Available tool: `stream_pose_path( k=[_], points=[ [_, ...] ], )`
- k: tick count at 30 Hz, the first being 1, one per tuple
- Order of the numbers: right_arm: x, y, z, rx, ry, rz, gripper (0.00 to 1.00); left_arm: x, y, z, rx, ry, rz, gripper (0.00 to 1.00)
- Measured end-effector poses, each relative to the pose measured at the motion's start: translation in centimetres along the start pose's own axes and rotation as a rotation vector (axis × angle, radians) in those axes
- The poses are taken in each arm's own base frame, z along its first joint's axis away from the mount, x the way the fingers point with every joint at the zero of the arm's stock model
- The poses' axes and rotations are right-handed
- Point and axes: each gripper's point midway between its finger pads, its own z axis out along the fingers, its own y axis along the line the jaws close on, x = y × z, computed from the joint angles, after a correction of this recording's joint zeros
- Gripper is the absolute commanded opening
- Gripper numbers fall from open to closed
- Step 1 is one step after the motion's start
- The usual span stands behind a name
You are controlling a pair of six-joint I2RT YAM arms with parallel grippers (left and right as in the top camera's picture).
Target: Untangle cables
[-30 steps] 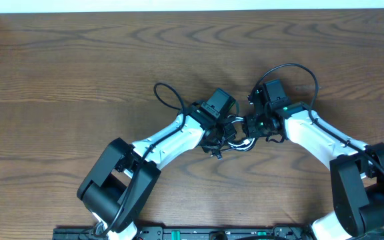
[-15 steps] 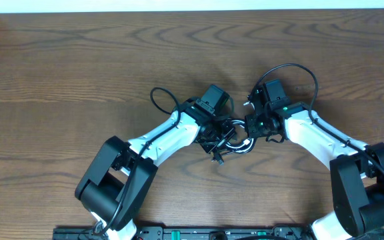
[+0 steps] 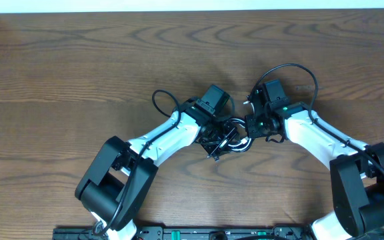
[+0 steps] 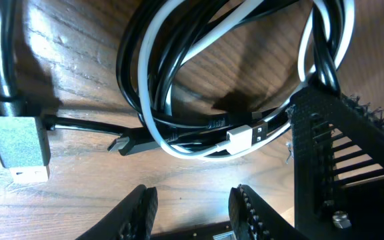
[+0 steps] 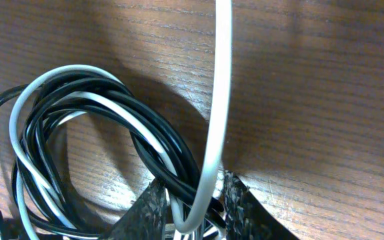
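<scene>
Item 1, work surface: the wooden table carries one small knot of cord near its centre, between the two wrists.

Item 2, arms: the left arm and right arm converge on that knot from opposite sides, their heads close together.

Item 3, pincers:
- The right gripper is clenched on the white cable, which rises slack from the pinch. A black strand appears caught in the same bite.
- The left gripper is released. Its fingers stand apart just beside the coil with nothing between them.

Item 4, cables: the black cable lies in several loops on the wood, and the white cable threads in and out of them. The two share one coil and cross at several places (I cannot count the crossings reliably).

Item 5, plug ends: the white plug and the black plug both lie at the coil's lower edge, near each other.

Finding: the task is at an early stage. One cord is secured and no separation is visible. In my judgement the white cable has yet to be drawn clear of every black loop and the two laid apart.
</scene>
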Motion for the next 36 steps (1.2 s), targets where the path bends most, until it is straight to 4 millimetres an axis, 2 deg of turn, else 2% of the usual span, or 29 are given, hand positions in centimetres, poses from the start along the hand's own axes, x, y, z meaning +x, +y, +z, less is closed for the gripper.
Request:
stream_pose_path(
  k=[4, 7, 13, 28, 36],
  points=[
    [0.0, 0.0, 0.0, 0.000, 0.000, 0.000, 0.24, 0.0, 0.1, 0.2, -0.008, -0.021, -0.018, 0.40],
    [0.0, 0.0, 0.0, 0.000, 0.000, 0.000, 0.24, -0.2, 0.2, 0.3, -0.013, -0.043, -0.049, 0.32],
    [0.0, 0.0, 0.0, 0.000, 0.000, 0.000, 0.24, -1.5, 0.3, 0.2, -0.017, -0.118, -0.120, 0.22],
    [0.0, 0.0, 0.0, 0.000, 0.000, 0.000, 0.23, -2.3, 0.2, 0.1, -0.007, -0.166, -0.184, 0.23],
    [0.0, 0.0, 0.0, 0.000, 0.000, 0.000, 0.24, -1.5, -0.6, 0.3, 0.023, -0.122, -0.176, 0.23]
  ],
)
